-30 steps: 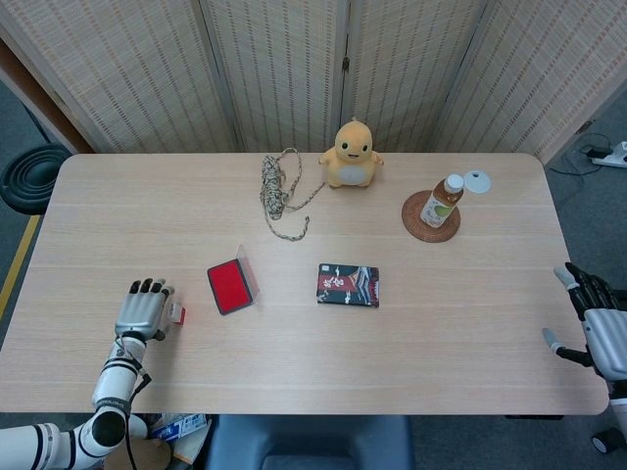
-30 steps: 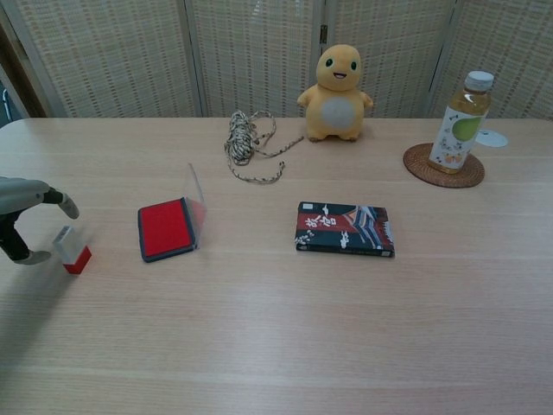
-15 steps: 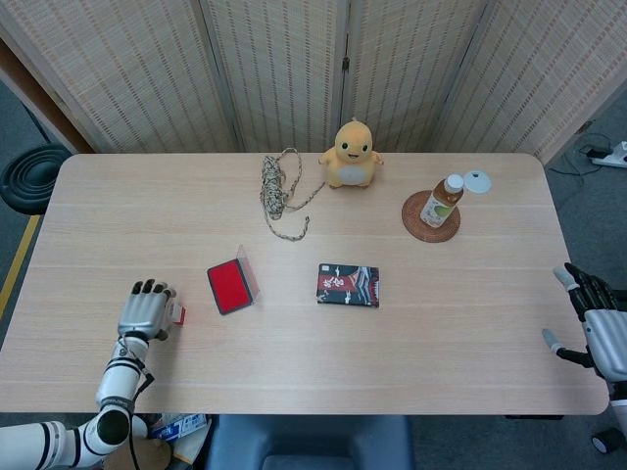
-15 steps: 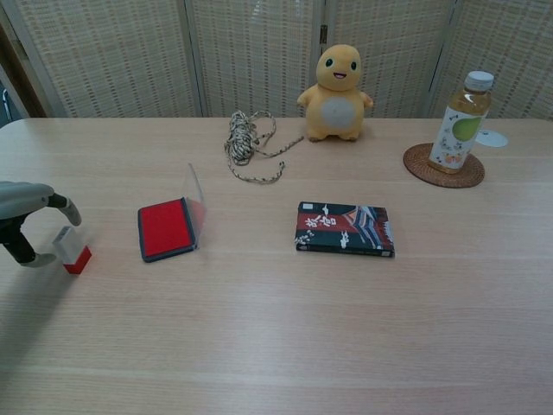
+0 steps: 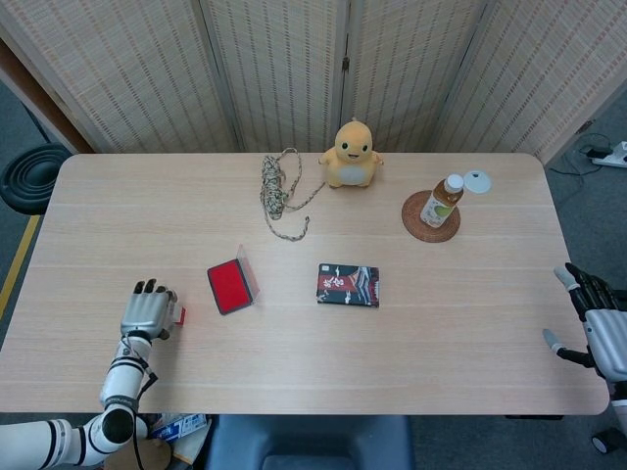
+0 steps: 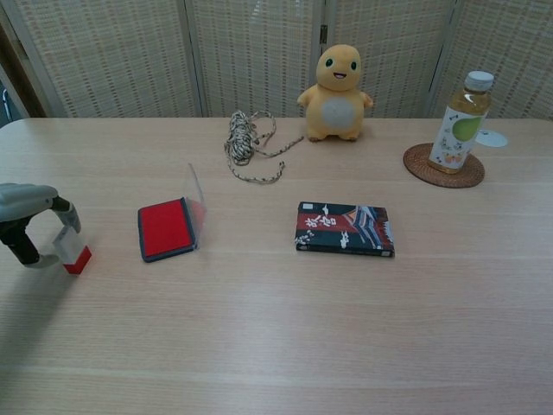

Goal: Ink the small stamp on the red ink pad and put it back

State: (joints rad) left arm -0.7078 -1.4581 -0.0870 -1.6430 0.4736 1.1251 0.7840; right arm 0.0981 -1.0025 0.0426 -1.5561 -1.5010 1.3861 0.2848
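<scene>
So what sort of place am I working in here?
Probably a staged indoor test setup, not a real desk: a wooden table backed by folding woven screens, with unrelated props such as a plush toy and rope.

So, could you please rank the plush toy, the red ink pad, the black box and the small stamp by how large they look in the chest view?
1. plush toy
2. black box, though it sits nearer the camera
3. red ink pad
4. small stamp, clearly the smallest

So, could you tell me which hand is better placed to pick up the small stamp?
Left. The left hand already brackets the small stamp; the right hand sits at the table's right edge.
</scene>
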